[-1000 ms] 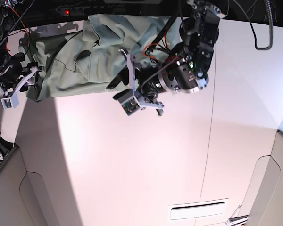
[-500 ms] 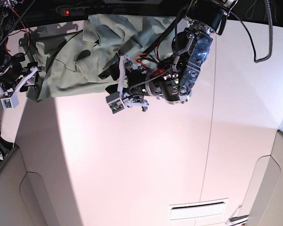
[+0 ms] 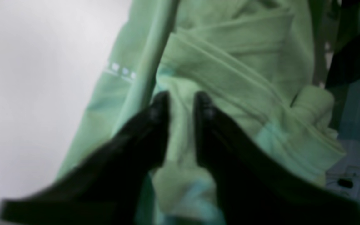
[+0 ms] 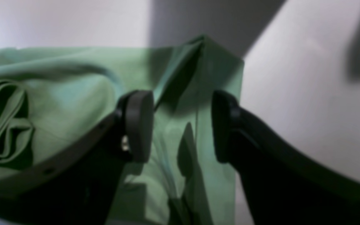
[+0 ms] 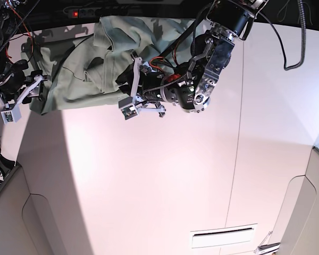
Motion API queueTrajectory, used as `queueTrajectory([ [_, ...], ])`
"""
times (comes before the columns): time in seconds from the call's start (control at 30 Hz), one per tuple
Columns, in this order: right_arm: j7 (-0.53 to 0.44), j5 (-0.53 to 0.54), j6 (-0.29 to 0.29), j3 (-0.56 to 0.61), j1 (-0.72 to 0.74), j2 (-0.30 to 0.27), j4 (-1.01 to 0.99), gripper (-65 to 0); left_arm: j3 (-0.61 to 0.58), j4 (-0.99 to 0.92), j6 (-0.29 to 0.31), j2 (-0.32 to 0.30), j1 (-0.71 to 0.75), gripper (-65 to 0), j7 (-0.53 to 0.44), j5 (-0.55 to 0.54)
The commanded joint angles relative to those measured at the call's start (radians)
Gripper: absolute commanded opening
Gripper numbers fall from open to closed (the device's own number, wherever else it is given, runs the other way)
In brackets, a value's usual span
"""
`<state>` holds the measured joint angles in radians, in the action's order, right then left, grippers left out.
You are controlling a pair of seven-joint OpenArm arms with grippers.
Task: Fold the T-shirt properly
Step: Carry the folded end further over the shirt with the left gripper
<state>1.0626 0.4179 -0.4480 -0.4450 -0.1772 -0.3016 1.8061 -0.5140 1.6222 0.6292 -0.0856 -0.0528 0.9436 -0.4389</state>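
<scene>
Where the T-shirt (image 5: 95, 58) lies bunched against the far edge of the white table (image 5: 165, 180), both arms work at its near hem. Shirt: pale green, rumpled, deep folds through the middle; its near edge runs a ragged line from the left corner toward the middle of the table's width.

Left gripper (image 3: 181, 103): at the shirt's near edge, on the base view's right end of the cloth. Fingers drawn close, a ridge of green fabric standing in the narrow gap; picture blurred, so a firm pinch cannot be told.

Right gripper (image 4: 181, 125): over the shirt's other corner. Fingers spread wide, nothing between the pads; the corner peaks up beyond them.

Open room: everything nearer the camera than the shirt's hem is bare tabletop. A narrow slot (image 5: 223, 232) sits far from the shirt, near the front edge.
</scene>
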Motion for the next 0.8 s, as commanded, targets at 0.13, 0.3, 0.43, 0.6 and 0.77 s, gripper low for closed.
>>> queueTrajectory([
  [0.13, -0.019, 0.012, 0.0, -0.006, 0.008, -0.014, 0.014, -35.5, 0.005, 0.015, 0.002, 0.006, -0.034, -65.0, -0.066, -0.013],
  [0.3, -0.019, 0.012, 0.0, -0.006, 0.008, -0.014, 0.014, -35.5, 0.043, 0.037, -0.028, 0.006, -0.036, -65.0, -0.121, -0.013],
  [0.43, -0.019, 0.012, 0.0, -0.006, 0.008, -0.014, 0.014, -35.5, 0.093, 0.039, -0.069, 0.006, -0.074, -65.0, -0.125, -0.012],
  [0.6, -0.019, 0.012, 0.0, -0.006, 0.008, -0.014, 0.014, -35.5, 0.122, 0.039, -0.068, 0.005, -0.102, -65.0, -0.124, -0.014],
  [0.77, -0.019, 0.012, 0.0, -0.006, 0.008, -0.014, 0.014, -35.5, 0.121, 0.039, -0.017, 0.005, -0.084, -65.0, -0.083, -0.093],
])
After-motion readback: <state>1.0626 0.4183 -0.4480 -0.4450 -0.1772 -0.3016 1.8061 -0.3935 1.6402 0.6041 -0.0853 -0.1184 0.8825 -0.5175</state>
